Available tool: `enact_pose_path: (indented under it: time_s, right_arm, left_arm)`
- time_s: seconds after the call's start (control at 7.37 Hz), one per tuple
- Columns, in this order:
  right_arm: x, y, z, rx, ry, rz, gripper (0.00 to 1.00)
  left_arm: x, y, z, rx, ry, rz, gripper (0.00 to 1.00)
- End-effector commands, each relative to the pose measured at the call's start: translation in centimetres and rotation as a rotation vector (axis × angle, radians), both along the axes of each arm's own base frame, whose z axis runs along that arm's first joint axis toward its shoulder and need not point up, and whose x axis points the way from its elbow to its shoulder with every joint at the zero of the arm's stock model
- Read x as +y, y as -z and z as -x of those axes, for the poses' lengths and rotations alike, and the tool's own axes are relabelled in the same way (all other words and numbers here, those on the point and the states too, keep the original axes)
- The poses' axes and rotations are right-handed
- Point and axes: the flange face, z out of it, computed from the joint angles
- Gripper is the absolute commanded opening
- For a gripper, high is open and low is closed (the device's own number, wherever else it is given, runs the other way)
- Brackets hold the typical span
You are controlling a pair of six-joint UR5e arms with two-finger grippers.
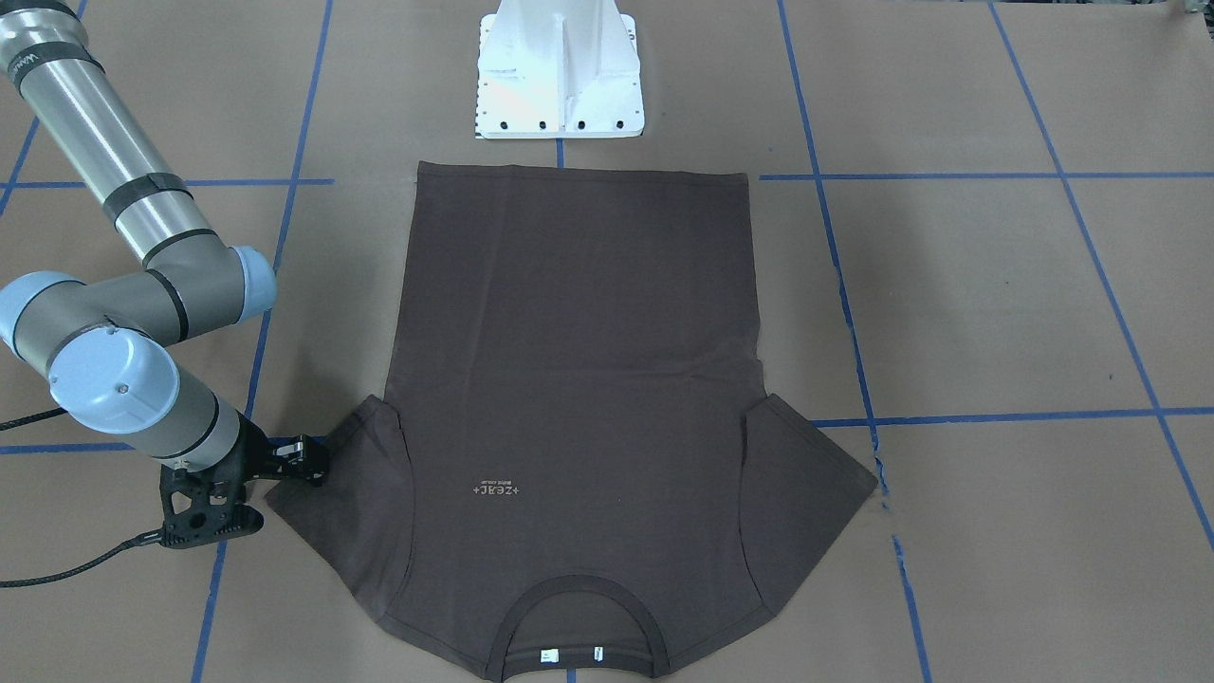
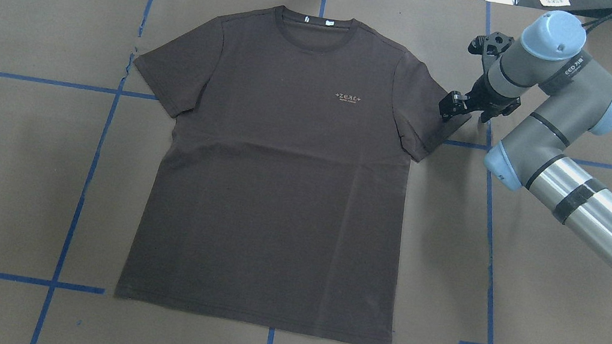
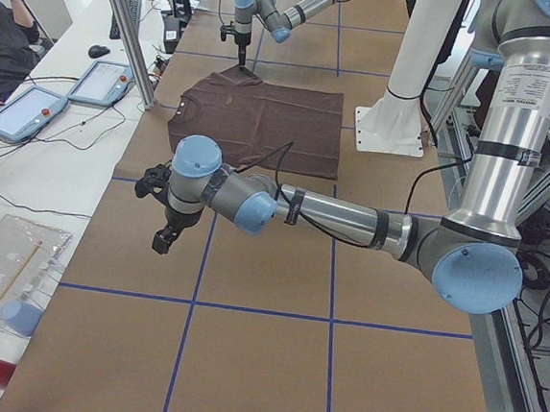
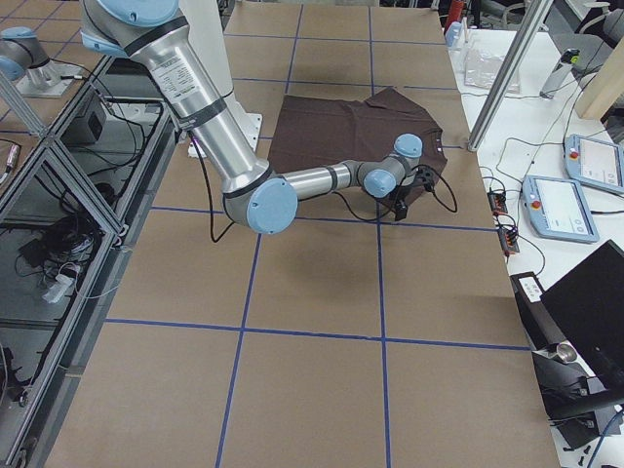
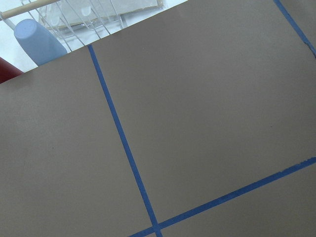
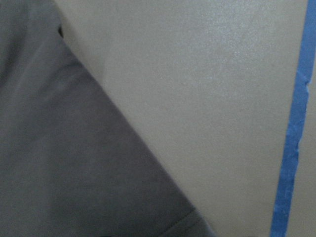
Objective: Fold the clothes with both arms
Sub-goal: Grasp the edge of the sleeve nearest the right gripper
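The clothes are one dark brown T-shirt that lies flat, front up, on the brown paper, with its collar away from the robot; it also shows as the T-shirt. My right gripper is down at the outer tip of one sleeve. In the front view the right gripper has its fingers apart at the sleeve hem. The right wrist view shows only the sleeve edge, bare paper and a blue tape line. My left gripper hangs over bare paper far from the shirt, in the side view only, so I cannot tell its state.
The white mounting pedestal stands just behind the shirt's bottom hem. Blue tape lines cross the paper. A blue cup and a clear tray lie beyond the table edge. A person sits by tablets.
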Motion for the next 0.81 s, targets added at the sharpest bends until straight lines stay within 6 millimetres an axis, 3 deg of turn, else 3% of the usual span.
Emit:
enact_pose_path:
  time_s: [0.0, 0.27, 0.68]
  right_arm:
    - [0.0, -0.1, 0.0, 0.001, -0.006, 0.007, 0.73]
    - [-0.1, 0.0, -0.1, 0.001, -0.008, 0.007, 0.31]
    - [-0.9, 1.7, -0.1, -0.013, -0.014, -0.010, 0.04]
  left_arm:
    - [0.0, 0.2, 0.0, 0.000, 0.000, -0.003, 1.00]
    - [-0.1, 0.3, 0.0, 0.000, 0.000, -0.003, 1.00]
    - [-0.6, 0.7, 0.0, -0.002, 0.002, -0.005, 1.00]
